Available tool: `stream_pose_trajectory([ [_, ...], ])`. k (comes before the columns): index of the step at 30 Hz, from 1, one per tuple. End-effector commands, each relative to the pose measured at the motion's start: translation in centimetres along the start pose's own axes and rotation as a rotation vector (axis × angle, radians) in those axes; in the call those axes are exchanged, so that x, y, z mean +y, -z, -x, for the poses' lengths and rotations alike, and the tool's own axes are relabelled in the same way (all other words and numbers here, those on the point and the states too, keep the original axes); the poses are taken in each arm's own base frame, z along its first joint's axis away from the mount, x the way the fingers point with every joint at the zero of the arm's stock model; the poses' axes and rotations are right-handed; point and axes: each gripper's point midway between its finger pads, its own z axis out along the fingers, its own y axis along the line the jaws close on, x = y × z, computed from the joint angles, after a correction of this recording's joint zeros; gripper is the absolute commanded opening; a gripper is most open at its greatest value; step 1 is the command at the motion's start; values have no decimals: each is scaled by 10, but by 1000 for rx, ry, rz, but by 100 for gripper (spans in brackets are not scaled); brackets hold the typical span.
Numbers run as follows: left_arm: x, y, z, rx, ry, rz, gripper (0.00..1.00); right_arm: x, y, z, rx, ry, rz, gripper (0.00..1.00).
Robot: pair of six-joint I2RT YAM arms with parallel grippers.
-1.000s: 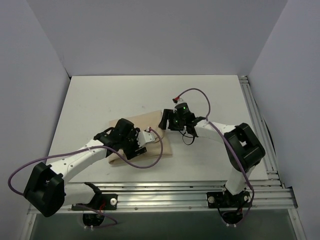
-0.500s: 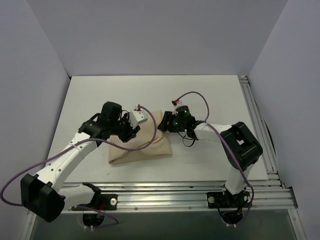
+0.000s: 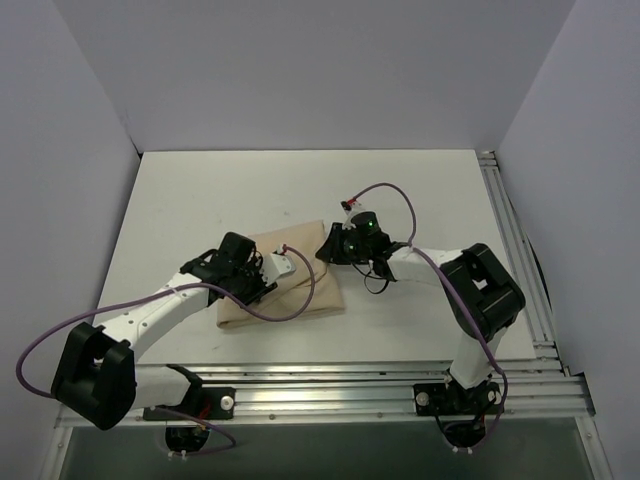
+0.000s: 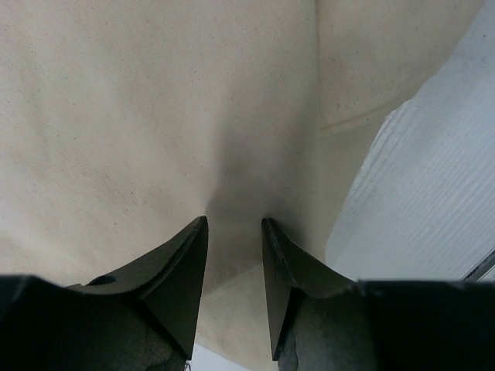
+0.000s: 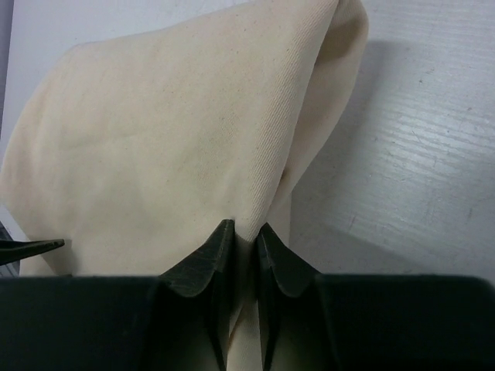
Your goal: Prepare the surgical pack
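The surgical pack (image 3: pixel 322 292) is a tan cloth bundle lying folded near the middle of the white table. My left gripper (image 3: pixel 278 272) is down on the bundle's top left part. In the left wrist view its fingers (image 4: pixel 234 224) stand a little apart with the cloth (image 4: pixel 116 116) lying below them. My right gripper (image 3: pixel 329 244) is at the bundle's right edge. There, in the right wrist view, its fingers (image 5: pixel 244 228) are shut on a raised fold of the cloth (image 5: pixel 178 139). Whatever is inside the bundle is hidden.
The white table (image 3: pixel 200 200) has grey walls on three sides. An aluminium rail (image 3: pixel 515 230) runs along the right edge and another along the near edge (image 3: pixel 330 385). A purple cable (image 3: pixel 300 305) from the left arm hangs across the bundle.
My left gripper swung from the bundle's far left edge back onto its top and is still open over the cloth. My right gripper closed on the fold at the right edge.
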Motion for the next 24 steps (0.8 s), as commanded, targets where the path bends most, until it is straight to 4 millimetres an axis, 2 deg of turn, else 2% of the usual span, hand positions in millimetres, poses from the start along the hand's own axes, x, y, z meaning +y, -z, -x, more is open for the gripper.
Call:
stream_pose_trajectory([
  [1,9,-4,5,-28,4,53,44,-13,5,-4,6,-6,-53,8],
  [3,14,1,10,-46,21,73,47,-18,7,0,-11,-24,-71,0],
  [6,25,23,30,-105,46,110,54,-37,13,7,-41,-74,-125,0],
  [7,30,33,36,-122,57,137,62,-49,16,12,-68,-87,-182,0],
  [8,41,46,50,-154,61,173,66,-57,19,16,-80,-101,-221,0],
  [10,54,59,54,-145,95,233,74,-76,31,25,-123,-140,-296,0],
  [11,72,72,59,-137,111,316,76,-82,37,28,-142,-162,-311,0],
  [12,80,77,59,-128,128,354,77,-92,43,25,-157,-206,-327,0],
  [13,86,81,58,-118,153,384,78,-107,52,34,-194,-247,-354,0],
  [15,102,94,57,-112,189,440,79,-124,70,44,-252,-301,-394,0],
  [16,105,98,58,-118,205,451,79,-145,82,46,-279,-359,-441,0],
  [18,110,104,59,-132,216,469,79,-163,101,55,-337,-409,-480,0],
  [19,112,107,59,-137,220,479,79,-184,119,58,-383,-472,-517,0],
  [22,116,112,56,-138,233,504,79,-214,154,69,-494,-577,-553,0],
  [23,117,114,55,-138,236,510,79,-242,178,66,-553,-665,-608,0],
  [24,119,116,52,-134,244,518,79,-254,192,65,-591,-706,-632,0],
])
